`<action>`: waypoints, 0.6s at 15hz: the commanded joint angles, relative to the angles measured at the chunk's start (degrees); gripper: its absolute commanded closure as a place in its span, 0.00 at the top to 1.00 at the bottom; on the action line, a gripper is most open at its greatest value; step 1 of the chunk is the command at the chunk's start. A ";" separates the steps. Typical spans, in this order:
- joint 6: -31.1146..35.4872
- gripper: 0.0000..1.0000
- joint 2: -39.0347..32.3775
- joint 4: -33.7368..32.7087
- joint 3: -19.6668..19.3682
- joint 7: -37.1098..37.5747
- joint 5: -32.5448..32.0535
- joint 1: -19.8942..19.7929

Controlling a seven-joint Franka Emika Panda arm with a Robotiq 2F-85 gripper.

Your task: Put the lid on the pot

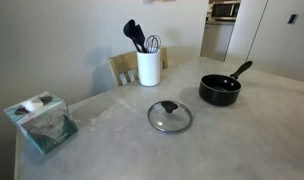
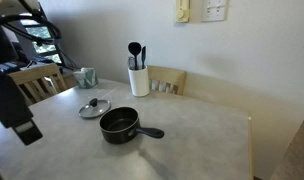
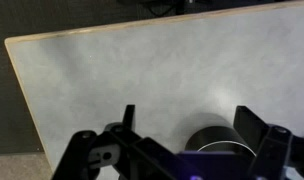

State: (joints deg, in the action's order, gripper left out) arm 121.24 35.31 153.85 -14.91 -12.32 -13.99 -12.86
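Note:
The pot is a small black saucepan on the right of the grey table, its long handle pointing back and right. It also shows in the other exterior view as the pot. The lid is clear glass with a black knob and lies flat on the table beside the pot, apart from it; it also appears as the lid. My gripper hangs high over the table, away from both. In the wrist view my gripper is open and holds nothing. A dark round shape sits low between its fingers; I cannot tell what it is.
A white utensil holder with black tools stands at the back of the table. A teal tissue box sits near a corner. A wooden chair stands behind the table edge.

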 commanded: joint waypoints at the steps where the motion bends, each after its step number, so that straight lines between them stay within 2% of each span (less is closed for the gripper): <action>1: -0.07 1.00 -0.06 -0.07 0.39 -0.23 0.29 -0.40; 4: -0.07 1.00 -0.06 -0.07 0.40 -0.23 0.29 -0.40; 9: 0.92 1.00 -6.37 -3.02 0.48 -4.54 0.32 2.82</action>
State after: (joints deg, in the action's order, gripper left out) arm 121.32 34.06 153.38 -14.73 -13.41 -13.97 -11.91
